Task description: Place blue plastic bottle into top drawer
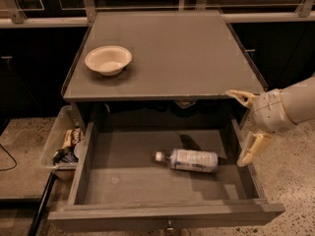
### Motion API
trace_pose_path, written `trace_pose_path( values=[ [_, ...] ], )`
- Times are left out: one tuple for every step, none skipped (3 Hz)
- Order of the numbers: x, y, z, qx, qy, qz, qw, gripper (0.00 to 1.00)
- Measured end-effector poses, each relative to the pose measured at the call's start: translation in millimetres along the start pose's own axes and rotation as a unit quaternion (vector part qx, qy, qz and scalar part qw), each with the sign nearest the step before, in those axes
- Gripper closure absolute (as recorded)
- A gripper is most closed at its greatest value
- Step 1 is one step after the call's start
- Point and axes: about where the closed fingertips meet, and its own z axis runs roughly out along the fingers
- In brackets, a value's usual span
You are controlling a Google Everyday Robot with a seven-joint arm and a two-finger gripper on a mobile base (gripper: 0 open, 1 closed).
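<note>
The blue plastic bottle [189, 160] lies on its side on the floor of the open top drawer [167, 214], white cap pointing left. The drawer is pulled out from the grey cabinet [162, 53]. My gripper [245, 128] is open and empty, above the drawer's right wall, up and to the right of the bottle and clear of it. One finger [240, 97] is level with the cabinet top's front right corner, the other finger [250, 149] hangs over the drawer's right side.
A cream bowl [108, 59] sits on the cabinet top at the left. A clear plastic bin of snacks [61, 144] stands on the floor left of the drawer. A dark pole [40, 205] leans by the drawer's front left corner.
</note>
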Motion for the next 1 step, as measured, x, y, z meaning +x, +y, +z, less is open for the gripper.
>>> trace_pose_path(
  values=[
    [-1.9,-0.6,-2.6,0.000,0.000,-0.002,1.0000,0.00]
  ],
)
